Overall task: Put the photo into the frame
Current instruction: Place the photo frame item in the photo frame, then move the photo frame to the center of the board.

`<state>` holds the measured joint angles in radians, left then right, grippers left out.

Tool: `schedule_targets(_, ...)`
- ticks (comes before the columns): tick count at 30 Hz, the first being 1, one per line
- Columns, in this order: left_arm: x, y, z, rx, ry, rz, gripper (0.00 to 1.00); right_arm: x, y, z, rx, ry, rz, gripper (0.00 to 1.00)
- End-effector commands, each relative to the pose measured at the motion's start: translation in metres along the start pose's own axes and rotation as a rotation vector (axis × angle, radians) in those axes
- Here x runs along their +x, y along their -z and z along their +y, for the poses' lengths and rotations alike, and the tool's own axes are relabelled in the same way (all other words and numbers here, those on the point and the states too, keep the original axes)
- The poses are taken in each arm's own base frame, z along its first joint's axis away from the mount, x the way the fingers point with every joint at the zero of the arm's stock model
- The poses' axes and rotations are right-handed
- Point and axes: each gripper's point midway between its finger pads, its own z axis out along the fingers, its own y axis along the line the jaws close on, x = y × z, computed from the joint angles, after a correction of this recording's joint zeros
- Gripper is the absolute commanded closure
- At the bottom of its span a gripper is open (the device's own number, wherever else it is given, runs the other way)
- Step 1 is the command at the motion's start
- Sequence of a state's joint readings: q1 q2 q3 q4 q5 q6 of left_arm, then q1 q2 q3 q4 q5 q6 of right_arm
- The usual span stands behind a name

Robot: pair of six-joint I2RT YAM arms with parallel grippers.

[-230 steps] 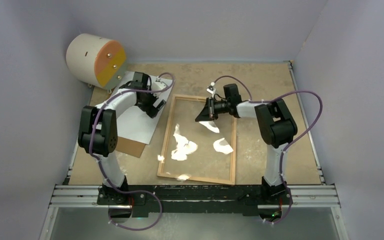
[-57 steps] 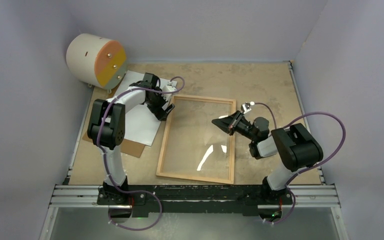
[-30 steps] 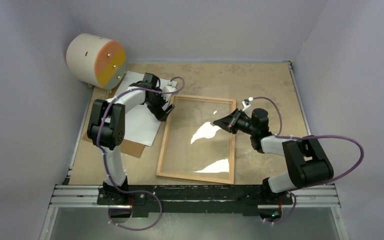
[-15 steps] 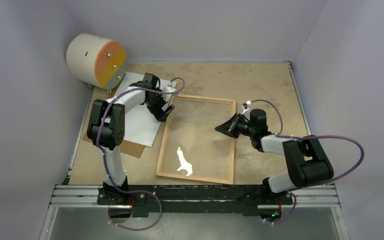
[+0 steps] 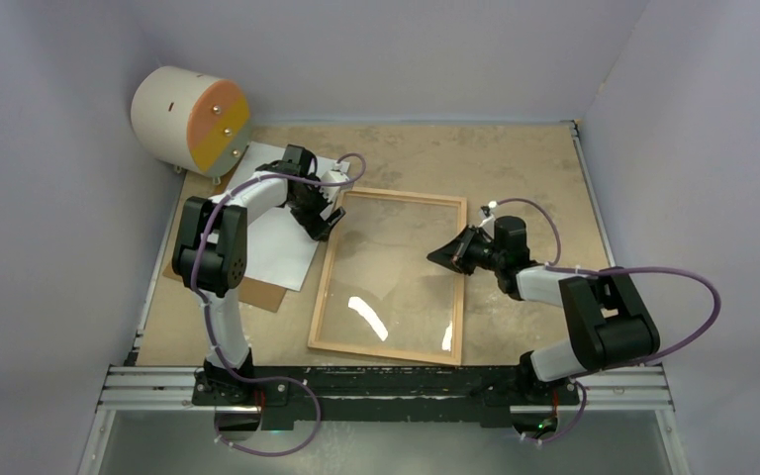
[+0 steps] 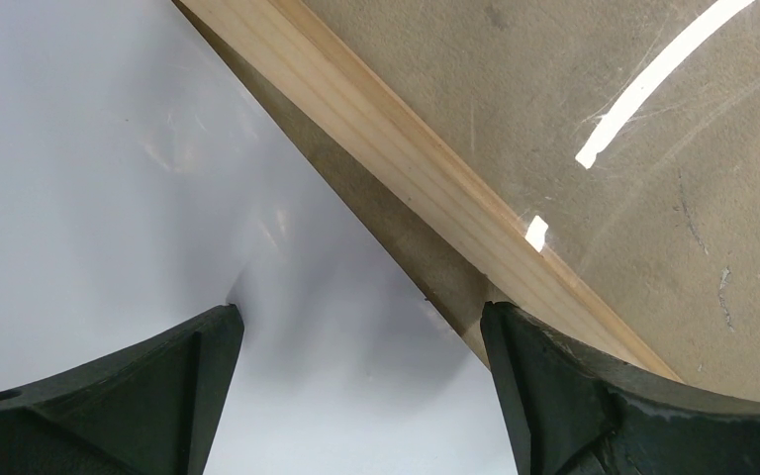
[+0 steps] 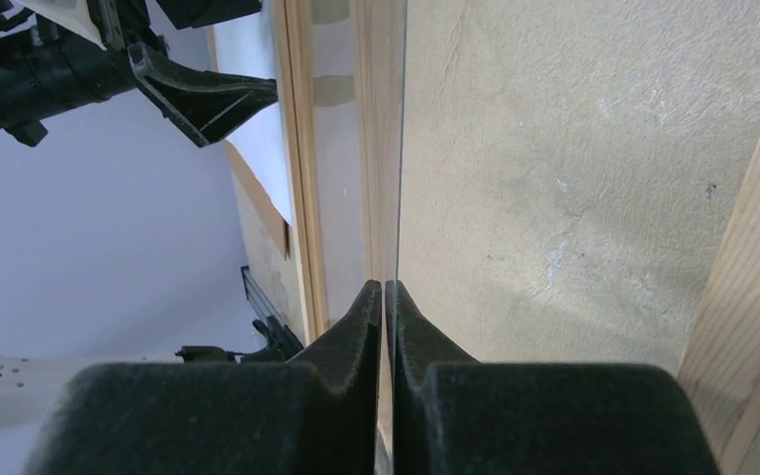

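Note:
The photo [image 5: 279, 242] lies white back up at the left, on top of a brown sheet. My left gripper [image 5: 325, 220] hangs open over the photo's right edge; in the left wrist view one finger [image 6: 158, 386] rests over the photo [image 6: 109, 148] and the other [image 6: 574, 396] sits at the frame's wooden left rail [image 6: 396, 158]. The light-wood frame [image 5: 322, 297] lies in the middle of the table. My right gripper [image 5: 437, 255] is at the frame's right side, shut on the thin edge of the clear pane [image 7: 399, 148], which I see edge-on between the jaws of the right gripper [image 7: 386, 287].
A brown fibreboard sheet [image 5: 255, 290] sticks out from under the photo. A white drum with an orange face [image 5: 190, 119] stands at the back left corner. Walls close in the table on three sides. The frame's right rail [image 7: 752, 277] runs beside the right gripper.
The right gripper has shifted slightly toward the near side with the pane, and the glare on the pane has moved. The left arm has moved toward the frame.

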<state>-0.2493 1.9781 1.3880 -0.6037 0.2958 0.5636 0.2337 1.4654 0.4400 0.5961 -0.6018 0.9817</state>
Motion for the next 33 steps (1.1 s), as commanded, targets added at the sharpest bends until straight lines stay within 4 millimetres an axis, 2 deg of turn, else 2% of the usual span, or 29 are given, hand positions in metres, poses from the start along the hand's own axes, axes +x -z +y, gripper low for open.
schedule_targets(1,0.002,0.006,-0.016,0.055,-0.002,0.001,0.03,-0.017,-0.006,0.015,-0.03,0.066,-0.034,0.9)
schedule_targets(5,0.002,0.006,-0.016,0.052,-0.005,0.003,0.03,-0.017,-0.011,0.009,0.041,0.102,-0.018,0.79)
schedule_targets(13,0.002,0.007,-0.016,0.051,-0.005,0.002,0.03,-0.017,-0.01,0.003,0.118,0.125,-0.023,0.4)
schedule_targets(17,0.003,0.007,-0.016,0.05,-0.008,0.003,0.03,-0.019,-0.01,0.001,0.158,0.146,-0.033,0.29)
schedule_targets(20,0.003,0.008,-0.016,0.05,-0.01,0.002,0.03,-0.018,-0.009,-0.001,0.204,0.172,-0.031,0.16)
schedule_targets(23,0.003,0.007,-0.016,0.05,-0.01,0.003,0.03,-0.018,-0.008,-0.005,0.238,0.193,-0.036,0.13)
schedule_targets(25,0.004,0.007,-0.016,0.052,-0.01,0.005,0.03,-0.017,-0.007,-0.006,0.259,0.205,-0.035,0.07)
schedule_targets(33,0.004,0.006,-0.016,0.052,-0.011,0.007,0.03,-0.019,-0.004,-0.011,0.36,0.271,-0.041,0.01)
